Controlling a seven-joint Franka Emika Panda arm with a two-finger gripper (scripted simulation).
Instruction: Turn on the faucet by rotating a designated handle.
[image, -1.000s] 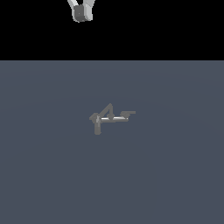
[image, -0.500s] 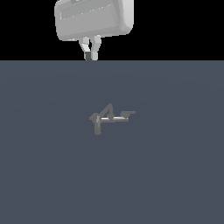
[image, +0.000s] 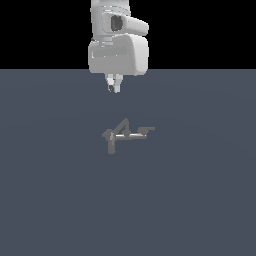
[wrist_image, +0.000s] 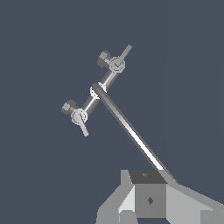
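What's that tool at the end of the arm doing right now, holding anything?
Tool: closed or nearly so, holding nothing, hanging above and clear of the faucet.

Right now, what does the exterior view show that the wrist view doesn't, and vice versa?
Exterior only: the big white robot arm with its hand above the small dull-grey metal faucet, apart from it, fingers close together, holding nothing. Wrist only: a close look from above, showing two thin tabs at the crossbar's ends, one of them, and the long pale rod. Both: the faucet on the dark grey floor.
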